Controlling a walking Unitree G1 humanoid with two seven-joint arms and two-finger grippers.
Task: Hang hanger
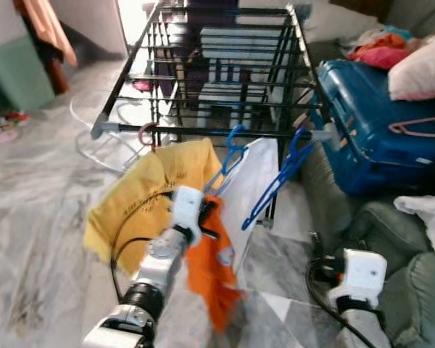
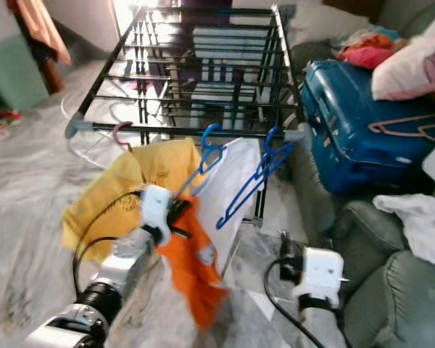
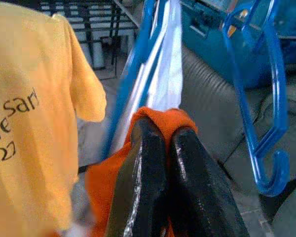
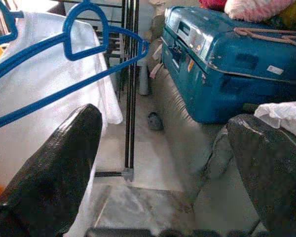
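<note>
Nearest you was the left gripper [image 3: 160,148], fingers pressed together on a fold of orange cloth [image 1: 214,272] that hung below it. That cloth was on no hanger; the blue hanger [image 1: 228,156] whose hook sat up at the front bar of the rack [image 1: 203,129] carried a white shirt [image 1: 255,185]. A yellow shirt [image 1: 141,199] hung just to the left on a pink hook, touching the orange one.

My read: you were holding a loose cloth, with the blue hangers already on the bar. To hang it well you needed to get the cloth onto a hanger first, then check it carried the weight before you let go. Gripping cloth, not hanger, meant poor control of the hook angle; it could twist or slip off. You also had to keep clear of the second blue hanger [image 1: 283,177], empty, hooked near the rack's right corner.

The right gripper [image 4: 172,163] hung low with fingers wide apart, holding nothing, near the sofa and blue suitcase [image 1: 380,127]. It stood free to steady the cloth.
</note>
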